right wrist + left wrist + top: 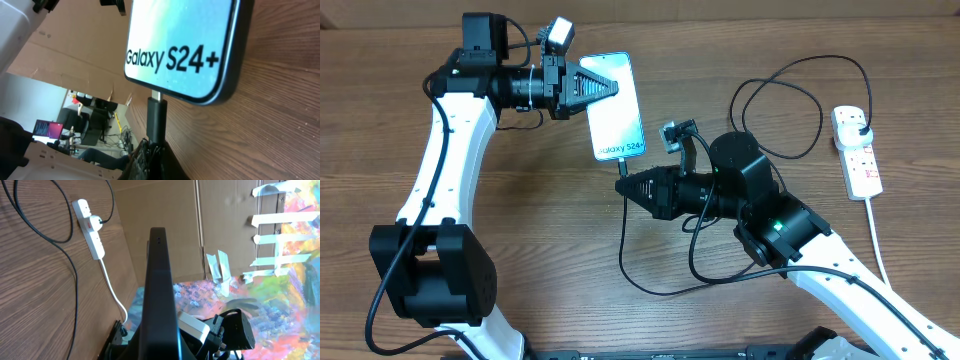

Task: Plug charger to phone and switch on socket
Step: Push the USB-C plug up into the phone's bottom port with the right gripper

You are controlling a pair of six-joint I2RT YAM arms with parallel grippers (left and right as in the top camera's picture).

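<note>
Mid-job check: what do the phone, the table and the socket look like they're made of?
The phone has a smooth glossy front, likely glass, in a dark frame, perhaps metal. The table shows matte brown wood grain, maybe laminate. The socket looks like white moulded plastic.

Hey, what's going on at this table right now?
Two robot arms are plugging in a Galaxy S24+ phone. The left gripper clamps the phone, and the right gripper holds the charger connector at the port in its bottom edge. A sliver of metal tip shows, so it looks not fully seated. The cable's white plug sits in the white power strip; its switch state can't be told.
</note>
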